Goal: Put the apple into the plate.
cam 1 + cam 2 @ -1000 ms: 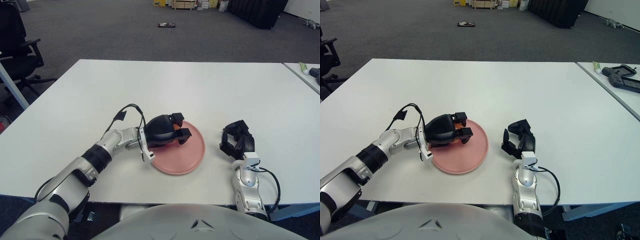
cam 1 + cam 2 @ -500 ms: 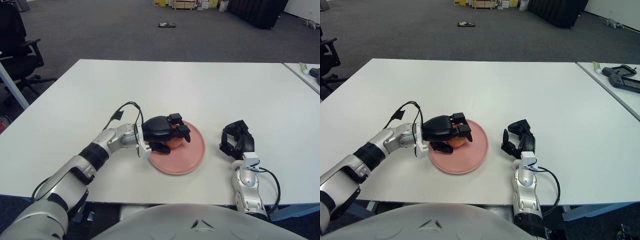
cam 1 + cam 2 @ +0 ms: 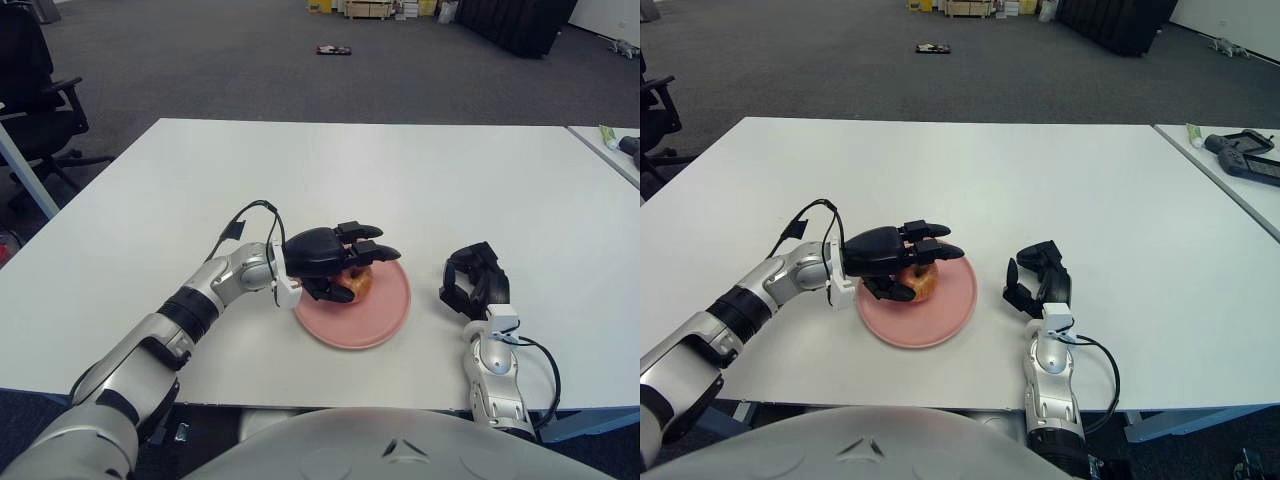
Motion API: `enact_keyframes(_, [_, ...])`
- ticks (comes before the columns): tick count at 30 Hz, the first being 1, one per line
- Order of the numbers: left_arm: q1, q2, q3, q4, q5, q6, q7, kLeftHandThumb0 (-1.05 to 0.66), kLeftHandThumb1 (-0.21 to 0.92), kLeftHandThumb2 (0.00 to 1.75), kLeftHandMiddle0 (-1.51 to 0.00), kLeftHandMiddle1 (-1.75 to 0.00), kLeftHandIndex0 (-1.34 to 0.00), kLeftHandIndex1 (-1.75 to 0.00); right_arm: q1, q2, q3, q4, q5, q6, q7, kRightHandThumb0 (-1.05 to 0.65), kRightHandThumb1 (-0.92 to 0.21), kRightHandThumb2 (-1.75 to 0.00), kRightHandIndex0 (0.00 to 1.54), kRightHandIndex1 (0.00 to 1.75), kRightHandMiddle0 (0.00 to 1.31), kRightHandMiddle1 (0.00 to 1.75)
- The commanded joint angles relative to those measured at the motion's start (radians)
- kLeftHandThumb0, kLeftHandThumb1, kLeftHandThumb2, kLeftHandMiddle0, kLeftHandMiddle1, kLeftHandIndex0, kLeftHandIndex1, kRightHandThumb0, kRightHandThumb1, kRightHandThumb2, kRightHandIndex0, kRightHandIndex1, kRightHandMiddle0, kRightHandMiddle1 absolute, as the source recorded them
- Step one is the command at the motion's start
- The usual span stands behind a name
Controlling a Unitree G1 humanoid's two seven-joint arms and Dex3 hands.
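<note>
The reddish-yellow apple (image 3: 357, 283) sits on the pink plate (image 3: 385, 310) near the table's front middle, close to the plate's middle. My left hand (image 3: 358, 262) hovers right over the apple, open, with its fingers (image 3: 930, 232) stretched out flat above the fruit and the thumb low on the apple's left. The hand's fingers and thumb hide part of the apple. My right hand (image 3: 472, 281) shows idle to the right of the plate, fingers loosely bent and holding nothing.
The white table (image 3: 400, 170) stretches far behind the plate. A second table at the right edge carries a black device (image 3: 1243, 154) and a green tube (image 3: 1193, 131). A black office chair (image 3: 35, 90) stands off the left side.
My left hand's fingers have uncurled from around the apple and now stretch flat above it. The apple has come to rest on the plate. The right hand has not moved.
</note>
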Motion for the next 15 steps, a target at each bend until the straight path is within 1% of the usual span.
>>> enact_keyframes(1, [-0.002, 0.008, 0.026, -0.002, -0.032, -0.004, -0.028, -0.94, 0.92, 0.95, 0.00, 0.00, 0.00, 0.00, -0.002, 0.003, 0.003, -0.011, 0.002, 0.019, -0.005, -0.41, -0.54, -1.04, 0.59, 1.34, 0.43, 1.75])
enact_keyframes(8, [0.018, 0.017, 0.063, -0.041, -0.094, 0.022, -0.076, -0.99, 0.92, 0.97, 0.00, 0.00, 0.00, 0.00, -0.001, 0.008, 0.005, -0.019, 0.005, 0.024, -0.012, -0.41, -0.52, -1.07, 0.60, 1.33, 0.45, 1.75])
enact_keyframes(11, [0.034, 0.029, 0.089, -0.078, -0.134, 0.043, -0.104, -1.00, 0.92, 0.97, 0.00, 0.00, 0.00, 0.00, -0.002, 0.008, 0.006, -0.022, 0.003, 0.030, -0.012, -0.42, -0.51, -1.08, 0.60, 1.33, 0.45, 1.75])
enact_keyframes(15, [0.069, 0.036, 0.134, -0.120, -0.148, 0.079, -0.100, -1.00, 0.92, 0.97, 0.00, 0.00, 0.00, 0.00, -0.003, 0.007, 0.007, -0.025, 0.001, 0.035, -0.013, -0.42, -0.50, -1.09, 0.61, 1.33, 0.46, 1.75])
